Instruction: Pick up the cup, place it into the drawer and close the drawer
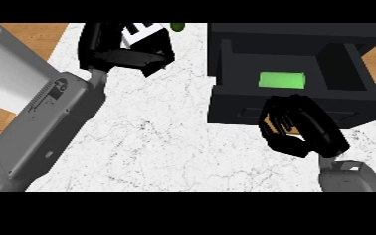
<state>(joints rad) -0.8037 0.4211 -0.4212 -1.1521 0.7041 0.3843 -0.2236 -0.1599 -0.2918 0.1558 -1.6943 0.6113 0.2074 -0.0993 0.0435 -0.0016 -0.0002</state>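
From the head view, the green cup (281,79) lies inside the open drawer (234,110) at upper right. The right hand (305,129) sits at the drawer's front edge, fingers curled, holding nothing. The left hand (129,52) rests open at upper left, with bare white table (169,139) between them.

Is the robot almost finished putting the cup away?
Nearly. The green cup already lies inside the open drawer. The right hand is at the drawer's front, holding nothing. Left to do: shut the drawer. The left hand sits far off at the upper left.
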